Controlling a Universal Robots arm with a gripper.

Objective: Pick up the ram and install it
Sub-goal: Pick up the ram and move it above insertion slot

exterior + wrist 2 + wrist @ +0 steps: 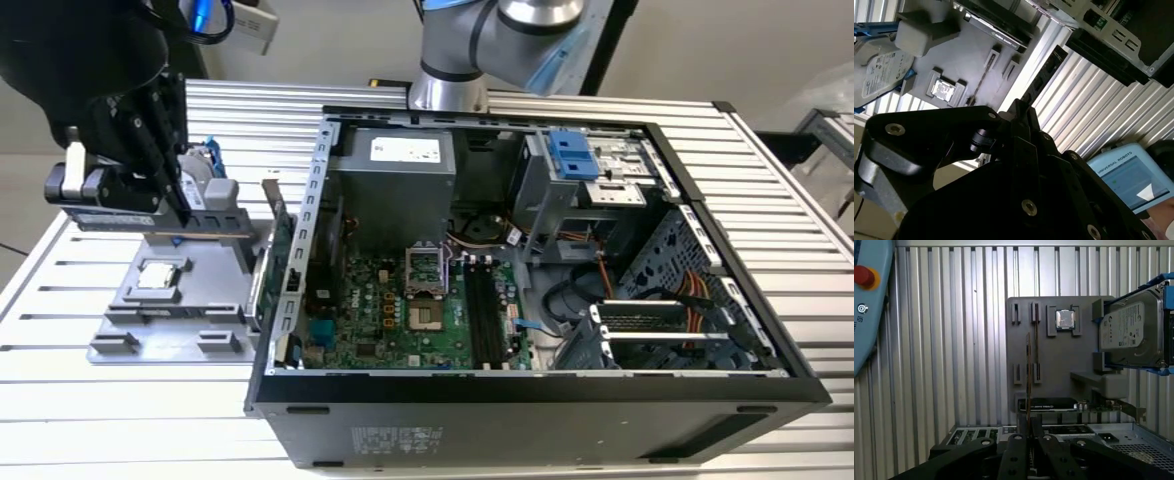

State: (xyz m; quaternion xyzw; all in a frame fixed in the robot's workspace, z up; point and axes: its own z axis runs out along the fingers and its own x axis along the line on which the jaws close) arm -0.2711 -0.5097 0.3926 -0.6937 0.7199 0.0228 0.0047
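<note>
The slatted bench (801, 160) carries the open computer case (534, 420), which takes up most of the exterior view's right. The grey parts fixture (160, 310) sits just beside the case on the exterior view's left. The gripper (167, 225) hangs over that fixture, so you are working at the pick-up end, well apart from the motherboard (387, 320).

The hard drive (1126, 332) lies flat in its blue bracket at one edge of the fixture. Give it room when you move, because the gripper body is bulky and close to it.

In the first wrist view the ram (1028, 370) shows edge-on as a thin line that runs straight into the gripper (1029, 437). The jaws look narrow and closed on the ram. In the exterior view the ram (214, 235) lies level, above the fixture base and seemingly out of its holding slots.

I judge the grip to be on one long edge, so hold the stick square and move without jerks. A thin board like this could swing in the jaws. Rise straight before you travel sideways, since the case rim stands higher than the fixture. The black memory slots (483, 310) run near to far on the board, so match the stick to that line.

The small processor chip (1065, 319) sits in its pocket close by, so do not brush it.
</note>
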